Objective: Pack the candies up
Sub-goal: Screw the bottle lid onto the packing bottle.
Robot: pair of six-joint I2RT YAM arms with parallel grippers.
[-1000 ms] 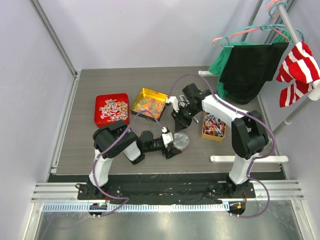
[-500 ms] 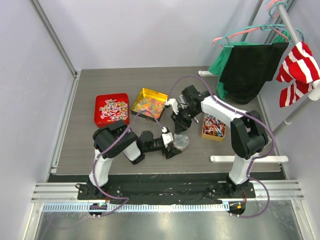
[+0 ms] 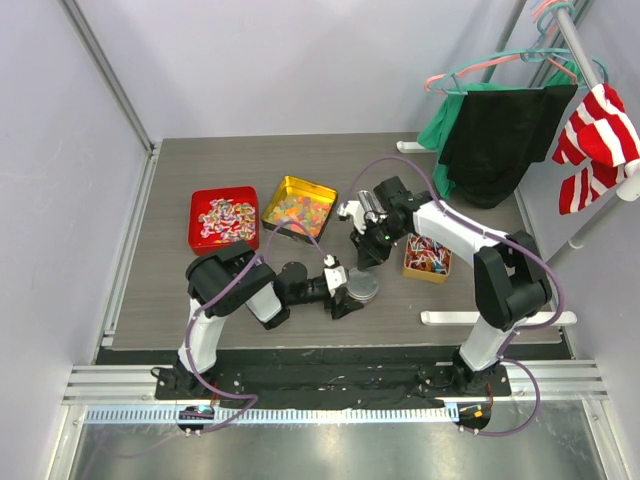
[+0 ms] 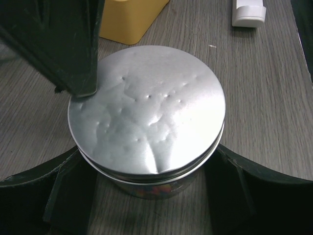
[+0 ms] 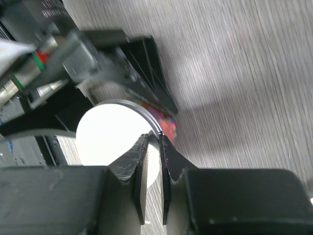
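A clear jar with a silver lid (image 4: pixel 146 107) stands on the table (image 3: pixel 170 280) in front of the arms, and it also shows in the top view (image 3: pixel 363 287). Coloured candies show through its wall (image 5: pixel 167 126). My left gripper (image 4: pixel 151 198) is shut on the jar, one finger at each side below the lid. My right gripper (image 5: pixel 154 138) is shut with nothing between its fingers, and its tips rest at the lid's far edge (image 3: pixel 366 256). More candies lie in a red tin (image 3: pixel 224 217), a yellow tin (image 3: pixel 297 210) and an orange box (image 3: pixel 427 252).
A white bar (image 3: pixel 497 318) lies on the table at the right front. A rack with hangers, dark and green cloth (image 3: pixel 495 130) and a red-striped garment (image 3: pixel 600 140) stands at the back right. Grey walls enclose the table.
My right arm has swung its elbow to the right and turned its wrist, while its gripper stays over the jar's far edge. My left gripper and the jar have hardly moved.
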